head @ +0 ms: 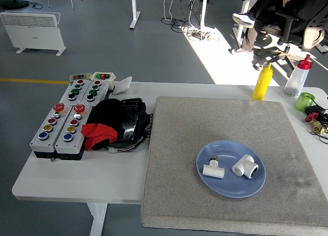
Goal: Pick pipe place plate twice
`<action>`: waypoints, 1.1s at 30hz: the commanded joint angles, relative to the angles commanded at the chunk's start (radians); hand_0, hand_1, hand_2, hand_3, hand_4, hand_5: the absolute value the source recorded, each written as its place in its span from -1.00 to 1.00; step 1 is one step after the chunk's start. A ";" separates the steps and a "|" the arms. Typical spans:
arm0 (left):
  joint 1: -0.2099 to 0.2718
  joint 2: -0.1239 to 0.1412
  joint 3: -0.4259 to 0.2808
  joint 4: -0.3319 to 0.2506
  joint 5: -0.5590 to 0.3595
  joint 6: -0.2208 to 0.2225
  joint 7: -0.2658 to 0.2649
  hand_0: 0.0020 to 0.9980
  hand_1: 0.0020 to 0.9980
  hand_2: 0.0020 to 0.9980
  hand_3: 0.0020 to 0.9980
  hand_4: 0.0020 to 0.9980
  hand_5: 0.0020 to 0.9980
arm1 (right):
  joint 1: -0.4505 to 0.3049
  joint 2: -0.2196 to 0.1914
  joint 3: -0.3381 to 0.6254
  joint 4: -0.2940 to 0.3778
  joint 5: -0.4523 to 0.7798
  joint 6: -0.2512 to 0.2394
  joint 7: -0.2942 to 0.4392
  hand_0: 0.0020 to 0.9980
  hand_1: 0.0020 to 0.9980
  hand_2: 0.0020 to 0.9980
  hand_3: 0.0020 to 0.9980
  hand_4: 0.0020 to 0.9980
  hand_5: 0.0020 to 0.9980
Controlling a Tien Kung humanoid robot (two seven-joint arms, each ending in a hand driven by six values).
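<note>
A blue plate point(231, 182) lies on the grey mat point(220, 123), right of centre. Two white pipe fittings rest on it: a small tee point(212, 169) on the left and a larger tee point(245, 166) on the right, a small gap between them. Neither of my hands shows in the head view.
Four button boxes point(61, 124) sit at the table's left, with a black and red bundle point(114, 123) beside them. A yellow squeeze bottle point(262, 81), a red-capped clear bottle point(298, 76) and a green cup point(305, 101) stand at the back right. A seated person's legs point(253, 13) show beyond the table.
</note>
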 joint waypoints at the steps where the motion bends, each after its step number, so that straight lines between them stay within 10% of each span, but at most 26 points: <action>1: 0.000 0.000 0.000 0.000 0.000 0.000 0.000 0.36 0.35 0.42 0.32 -0.22 1.00 | -0.001 0.000 0.002 0.000 0.045 -0.001 0.001 0.67 0.57 0.71 0.65 0.03 -0.25; 10: 0.000 0.000 -0.001 0.000 0.003 0.000 0.001 0.36 0.35 0.42 0.32 -0.23 1.00 | -0.012 0.009 0.018 -0.006 0.390 -0.019 0.007 0.66 0.56 0.69 0.62 0.06 -0.13; 33: 0.013 0.000 0.000 -0.003 0.006 0.003 0.012 0.36 0.35 0.42 0.32 -0.24 1.00 | -0.033 0.016 0.013 -0.025 0.427 -0.039 -0.001 0.65 0.55 0.68 0.60 0.05 -0.08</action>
